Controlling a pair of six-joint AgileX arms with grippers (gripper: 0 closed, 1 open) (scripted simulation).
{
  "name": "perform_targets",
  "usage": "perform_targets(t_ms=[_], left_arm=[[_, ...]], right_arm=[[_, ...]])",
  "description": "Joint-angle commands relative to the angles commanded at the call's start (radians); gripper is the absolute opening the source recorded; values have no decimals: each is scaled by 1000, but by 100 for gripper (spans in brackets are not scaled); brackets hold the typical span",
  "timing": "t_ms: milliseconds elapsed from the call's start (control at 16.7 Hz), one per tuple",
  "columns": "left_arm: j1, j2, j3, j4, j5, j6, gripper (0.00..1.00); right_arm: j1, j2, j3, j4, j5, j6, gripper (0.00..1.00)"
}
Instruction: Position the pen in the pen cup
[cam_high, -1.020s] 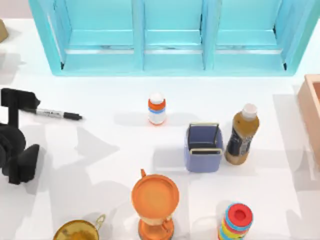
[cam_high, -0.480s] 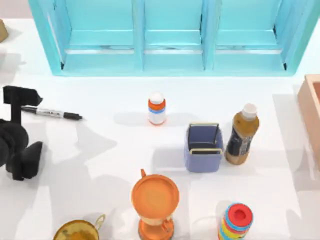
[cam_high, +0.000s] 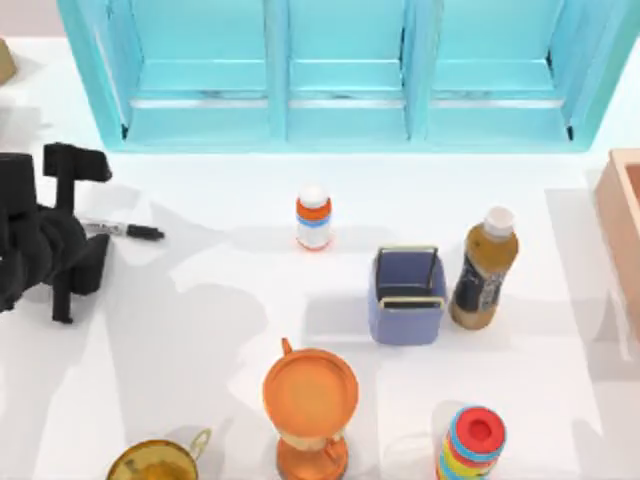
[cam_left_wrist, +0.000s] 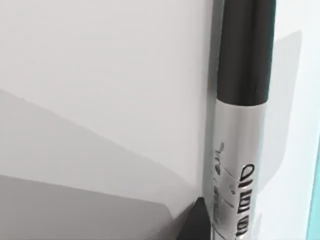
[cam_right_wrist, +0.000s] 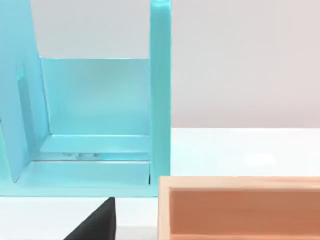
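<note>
The pen (cam_high: 130, 231) lies flat on the white table at the left, black tip pointing right. Its left end is hidden under my left gripper (cam_high: 72, 230). That gripper is open and hangs over the pen, one finger on the far side and one on the near side. In the left wrist view the pen (cam_left_wrist: 235, 150) appears very close, black cap over a silver printed barrel, with a dark fingertip (cam_left_wrist: 196, 222) beside it. The periwinkle pen cup (cam_high: 405, 320) stands upright right of centre, far from the pen. A dark part of my right gripper (cam_right_wrist: 95, 225) edges into the right wrist view.
A brown bottle (cam_high: 484, 270) stands just right of the cup. A small white-and-orange bottle (cam_high: 313, 218) is between pen and cup. An orange cup (cam_high: 310, 395), a gold cup (cam_high: 155, 462) and a striped stack (cam_high: 471, 442) line the front. A blue shelf (cam_high: 340, 70) spans the back; a wooden box (cam_high: 625, 220) is at the right.
My left gripper has moved right and toward the back, coming over the pen's left end and covering it. The pen and the other things have stayed put.
</note>
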Motion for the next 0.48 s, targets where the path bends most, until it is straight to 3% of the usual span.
perform_targets(t_ms=[360, 480], left_arm=[[-7, 48, 35, 18, -5, -4, 100], [-7, 48, 35, 18, -5, -4, 85]], right_arm=[[0, 0, 0, 0, 0, 0, 100], [0, 0, 0, 0, 0, 0, 100]])
